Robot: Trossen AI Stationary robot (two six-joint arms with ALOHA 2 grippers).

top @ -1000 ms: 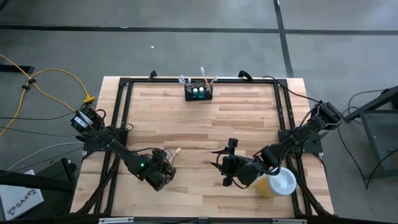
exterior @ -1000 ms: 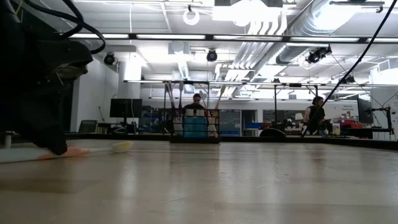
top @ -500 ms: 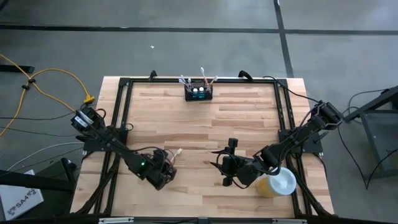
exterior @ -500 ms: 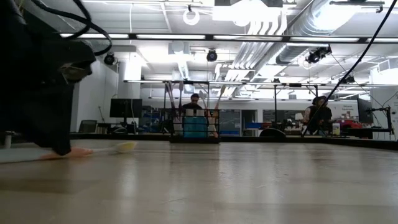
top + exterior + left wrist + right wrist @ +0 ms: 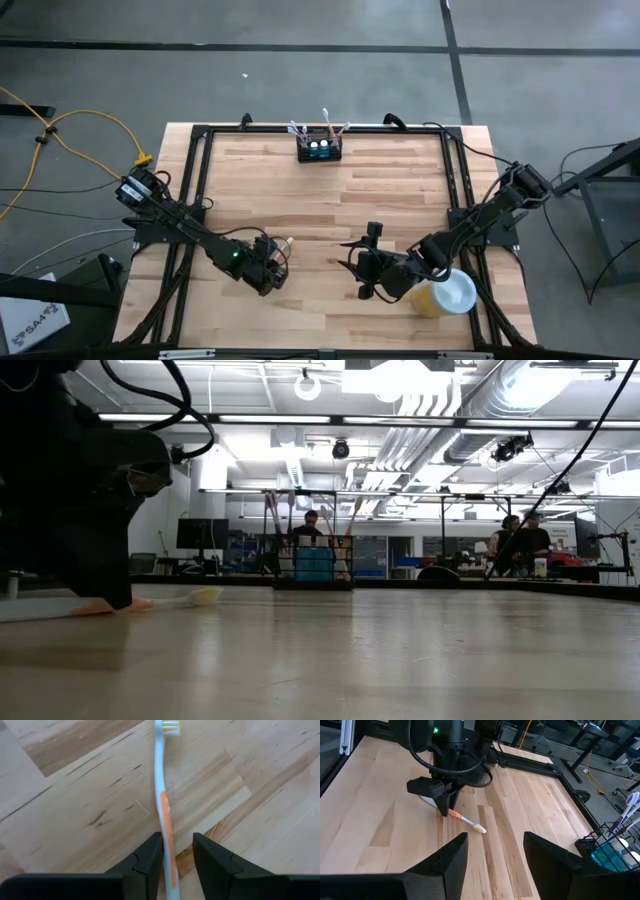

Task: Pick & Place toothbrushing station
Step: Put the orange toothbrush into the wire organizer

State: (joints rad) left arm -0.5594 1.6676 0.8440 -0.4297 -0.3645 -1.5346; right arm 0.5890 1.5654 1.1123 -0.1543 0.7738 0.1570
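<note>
**Left end effector straddles a toothbrush at the near side of the worktop; caddy stands at the far edge**

The left end effector (image 5: 268, 270) is down at the wooden worktop (image 5: 330, 200), toward its near left part. In the left wrist view its two dark fingers (image 5: 150, 857) stand a narrow gap apart, one on each side of the orange grip of a white toothbrush (image 5: 163, 800) that lies flat on the wood. The left-hand finger sits right against the handle; the other finger is just beside it, with a sliver of wood showing between. Whether the fingers actually press on the handle cannot be told. The brush's bristled head points away from the wrist. In the right wrist view the same toothbrush (image 5: 465, 820) lies on the boards with its handle end under the left end effector (image 5: 442, 802) and its yellowish head free.

The right end effector (image 5: 368, 262) is near the middle of the worktop's near side, its fingers (image 5: 451, 855) partly open and holding nothing. Just in front of that arm stands a yellow cup with a white lid (image 5: 445, 295), near the worktop's right corner.

The toothbrushing station (image 5: 319, 148), a small black caddy with several toothbrushes standing up in it and something teal inside, sits at the middle of the far edge, well apart from both arms. In the low view it (image 5: 312, 563) shows upright in the distance.
</note>
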